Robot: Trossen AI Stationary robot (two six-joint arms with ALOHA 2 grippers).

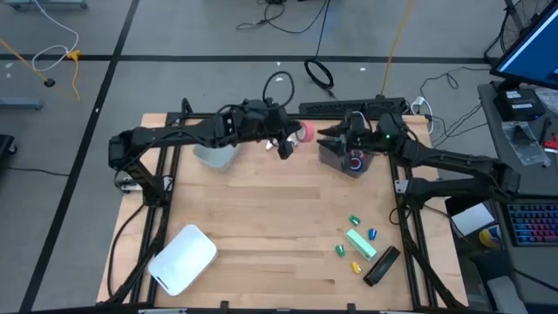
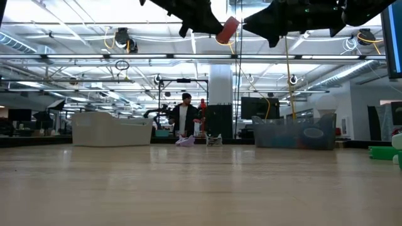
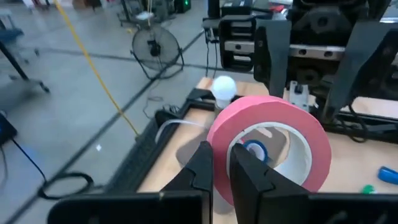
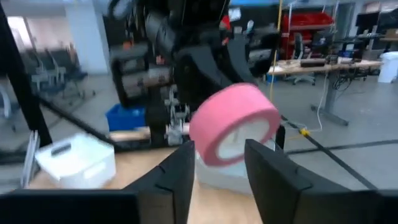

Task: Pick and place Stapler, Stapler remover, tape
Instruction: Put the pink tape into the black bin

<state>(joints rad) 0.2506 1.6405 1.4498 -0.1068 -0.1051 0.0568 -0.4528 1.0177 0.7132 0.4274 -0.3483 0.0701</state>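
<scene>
Your left claw [image 3: 221, 171] is clamped on the pink tape [image 3: 273, 140], held high over the tabletop [image 1: 261, 218], directly ahead of your right claw [image 4: 219, 165], whose fingers stand apart to receive it.

Wooden table [image 1: 261, 218]; white bin [image 1: 183, 258] (front-left); bins [image 1: 214, 155].

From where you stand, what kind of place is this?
Probably a robotics lab or workshop: a wooden table with two robot arms, cables on the floor, and exposed ceiling pipes above benches of equipment.
</scene>
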